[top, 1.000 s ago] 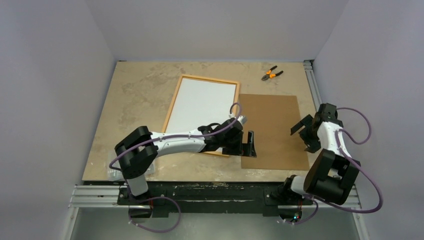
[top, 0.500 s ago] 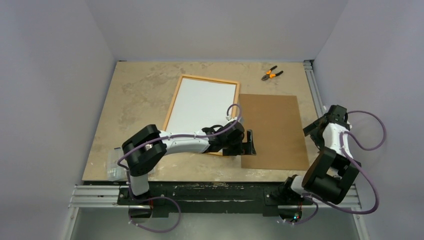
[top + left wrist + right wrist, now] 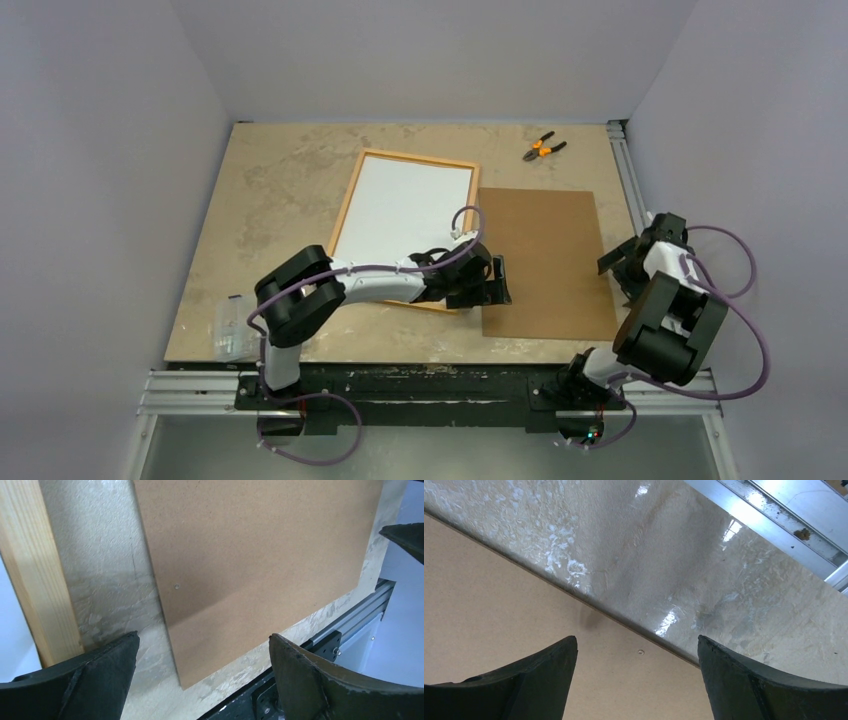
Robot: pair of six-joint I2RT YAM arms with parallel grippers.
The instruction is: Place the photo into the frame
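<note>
Over the table, left claw gapes, empty.

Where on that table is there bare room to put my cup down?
Widest bare table: left of the frame, out to the left edge. Smaller: the far strip between frame and pliers. Crowded: the near middle, where the left gripper hangs over the gap between frame and backing board, and the board's right edge by the right gripper.
</note>
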